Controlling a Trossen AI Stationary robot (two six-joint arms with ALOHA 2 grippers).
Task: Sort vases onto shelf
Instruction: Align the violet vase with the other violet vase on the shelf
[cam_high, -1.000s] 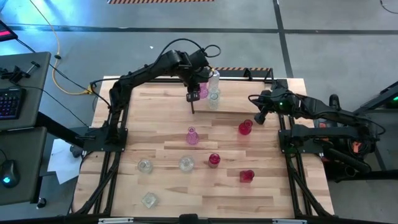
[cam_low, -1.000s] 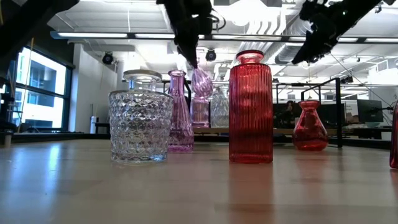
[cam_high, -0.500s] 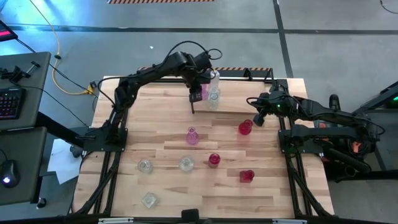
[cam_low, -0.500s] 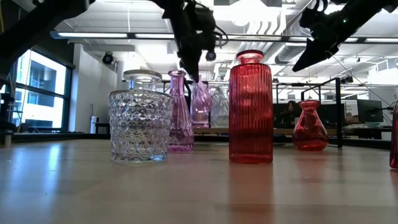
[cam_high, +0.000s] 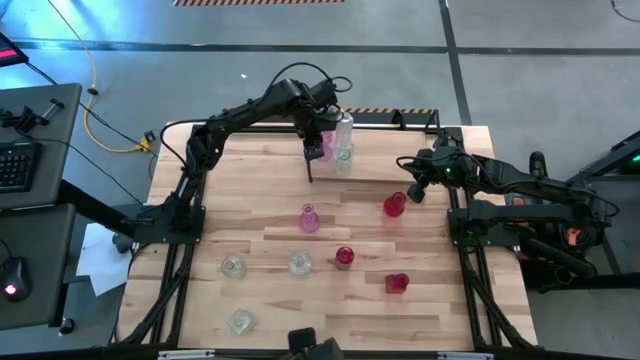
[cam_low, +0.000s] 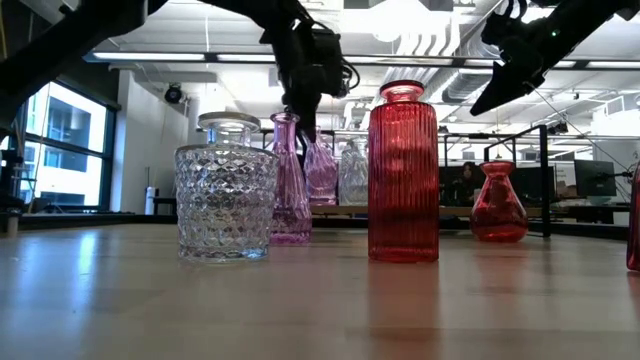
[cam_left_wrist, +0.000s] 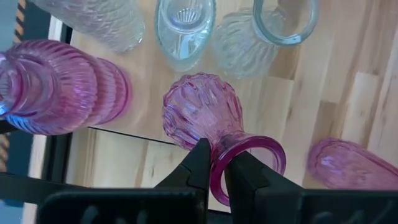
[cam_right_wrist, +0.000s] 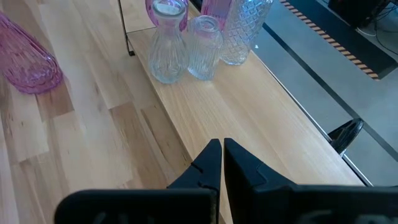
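**Sorting partly done, seven vases left on the worktop**

At the upper middle of the high view, on the shelf (cam_high: 350, 168): a small cluster of clear and pink vases, exact count hard to tell. In the left wrist view, at least three clear pieces and a ribbed pink one (cam_left_wrist: 59, 87) standing on the board.

Left hand (cam_high: 318, 143) over that cluster, clamped on the rim of a small pink vase (cam_left_wrist: 208, 121); whether its base touches the board or hangs just above, cannot tell. Judged as a placement under way, release not yet made.

Right hand (cam_high: 412, 185) at the right of the high view, above the worktop (cam_high: 260, 330), fingers pressed together on nothing, near a red vase (cam_high: 395, 205).

Left to sort, spread over the middle and lower part of the high view:
- pink vase (cam_high: 309, 218) at centre
- red vase near the right hand
- red vase (cam_high: 344, 257) below centre
- red vase (cam_high: 397, 283) at lower right
- clear vase (cam_high: 233, 267) at lower left
- clear vase (cam_high: 300, 263) beside it
- clear vase (cam_high: 239, 321) nearest the bottom edge

Roughly half done, by this count.

No brand, label or legible writing on any vase, on the shelf or on the arms.
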